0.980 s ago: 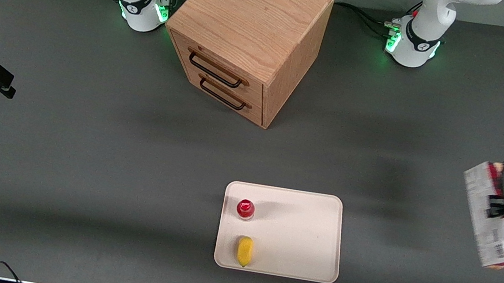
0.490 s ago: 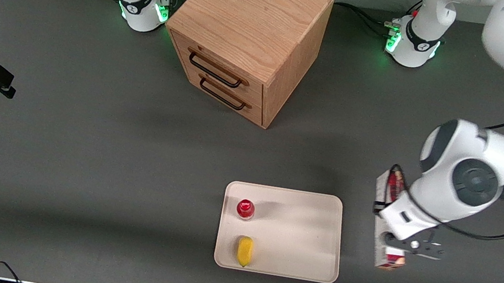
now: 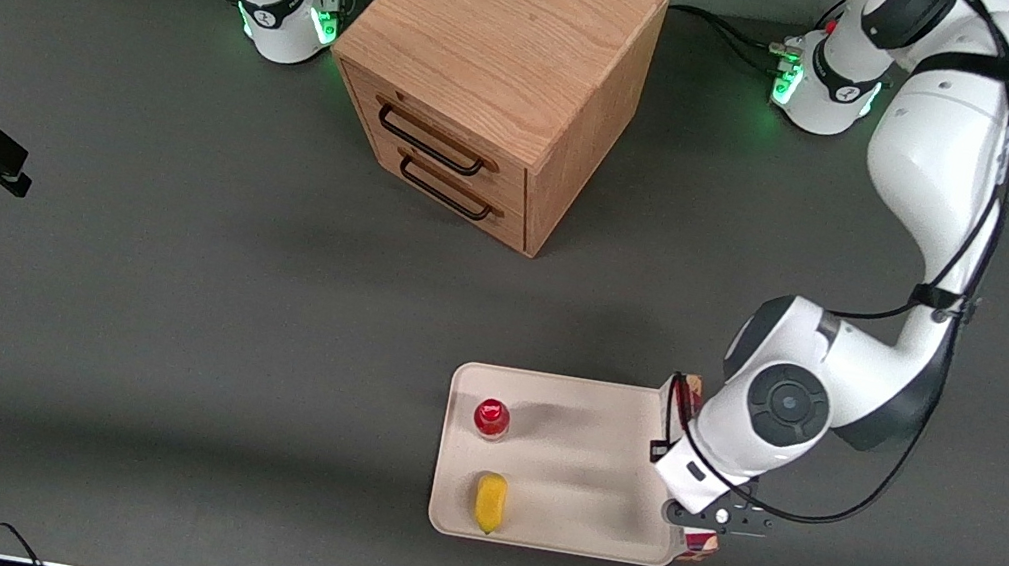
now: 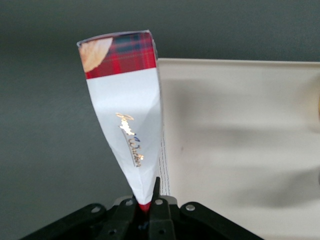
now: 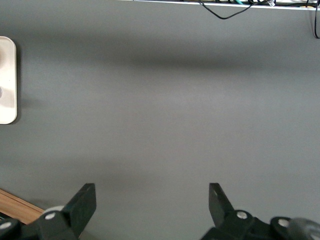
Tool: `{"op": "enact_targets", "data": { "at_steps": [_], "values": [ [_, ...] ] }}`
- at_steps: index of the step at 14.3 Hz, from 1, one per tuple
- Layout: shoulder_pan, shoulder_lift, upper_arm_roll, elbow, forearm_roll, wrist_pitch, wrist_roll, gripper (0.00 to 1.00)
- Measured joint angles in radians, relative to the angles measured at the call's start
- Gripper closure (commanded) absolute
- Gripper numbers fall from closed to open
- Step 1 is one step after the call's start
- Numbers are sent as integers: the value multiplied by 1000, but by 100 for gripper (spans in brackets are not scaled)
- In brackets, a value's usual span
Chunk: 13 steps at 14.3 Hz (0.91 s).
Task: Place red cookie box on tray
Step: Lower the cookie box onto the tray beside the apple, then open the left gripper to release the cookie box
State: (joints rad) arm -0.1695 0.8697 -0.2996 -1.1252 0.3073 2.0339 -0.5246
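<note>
Red cookie box (image 4: 131,120) in gripper (image 4: 146,207), mostly arm-hidden above tray (image 3: 567,526) edge

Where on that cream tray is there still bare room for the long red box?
The cream rectangular tray is bare between its bottle-and-yellow-item side and the rim under the gripper. The small red-capped bottle and yellow item crowd one side. The red plaid cookie box hangs over the rim.
</note>
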Motion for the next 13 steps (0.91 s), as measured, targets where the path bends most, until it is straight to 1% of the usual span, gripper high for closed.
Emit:
{"op": "enact_targets", "data": {
  "at_steps": [4,5,6,7,13],
  "values": [
    [-12,74,-2,17,25,56,-4,100],
    [-14,86,-3,18,27,62,-2,99],
    [-15,95,-3,21,28,63,2,34],
    [-16,100,-4,23,29,63,9,0],
    [-13,99,-4,47,19,46,18,0]
  ]
}}
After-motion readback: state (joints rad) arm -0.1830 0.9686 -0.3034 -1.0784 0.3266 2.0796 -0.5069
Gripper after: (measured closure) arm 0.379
